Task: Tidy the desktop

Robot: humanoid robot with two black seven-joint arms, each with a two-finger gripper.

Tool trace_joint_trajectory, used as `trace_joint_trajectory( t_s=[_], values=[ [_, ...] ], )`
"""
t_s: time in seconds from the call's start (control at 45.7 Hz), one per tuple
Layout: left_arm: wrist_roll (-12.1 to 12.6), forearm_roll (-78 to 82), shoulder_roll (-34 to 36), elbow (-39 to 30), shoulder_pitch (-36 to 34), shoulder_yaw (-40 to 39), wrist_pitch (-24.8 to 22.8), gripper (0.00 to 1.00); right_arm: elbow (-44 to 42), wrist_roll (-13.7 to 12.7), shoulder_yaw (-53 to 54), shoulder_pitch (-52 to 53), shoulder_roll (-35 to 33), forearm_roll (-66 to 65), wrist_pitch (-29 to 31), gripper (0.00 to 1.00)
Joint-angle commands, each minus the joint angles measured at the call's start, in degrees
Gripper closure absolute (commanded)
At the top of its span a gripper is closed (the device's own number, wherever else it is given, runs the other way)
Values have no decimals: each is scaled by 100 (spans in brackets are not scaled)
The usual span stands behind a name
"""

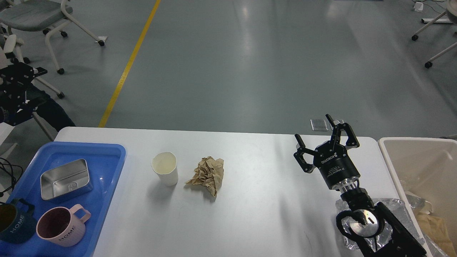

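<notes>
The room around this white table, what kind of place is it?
Probably a robotics lab or workshop hall: a bare grey floor with a yellow line painted on it, wheeled office chairs pushed aside, and a black robot gripper held open above the desktop.

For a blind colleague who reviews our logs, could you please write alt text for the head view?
A white desktop holds a paper cup and crumpled brown paper side by side near its middle, with the open right gripper raised above its right part. A blue tray at left carries a metal box and two mugs; a beige bin stands at right.
</notes>
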Motion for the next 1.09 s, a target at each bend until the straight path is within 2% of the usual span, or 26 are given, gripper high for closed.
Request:
trace_joint_trajectory(
  t_s=[0.0, 0.263, 0.438, 0.679, 0.744, 0.941, 1.073],
  values=[
    [14, -278, -160, -6, 11, -290, -26, 4, 3, 0, 0, 4, 1, 0, 0, 0],
    [93, -1201, -547, -32, 467, -1494, 9, 4, 3, 0, 0, 13, 1, 0, -9, 0],
    [84, -1227, -828, -32, 792, -2118, 1, 4, 3, 0, 0, -5, 10, 0, -9, 0],
    [-13, -1438, -1496, -24, 1320, -3471, 9, 4, 21, -18, 0, -31, -17, 0, -26, 0],
    [-162, -1517, -1724, -32, 1460, -3797, 9, 4, 38, -18, 0, -22, -25, 0, -35, 0],
    [-1058, -1456, -2111, -32, 1873, -3851, 36, 4, 56, -26, 0, -13, -34, 0, -44, 0],
    [-1155, -1465, -2138, -32, 1918, -3684, 53, 4, 56, -35, -8, -5, -25, 0, -53, 0]
  ],
)
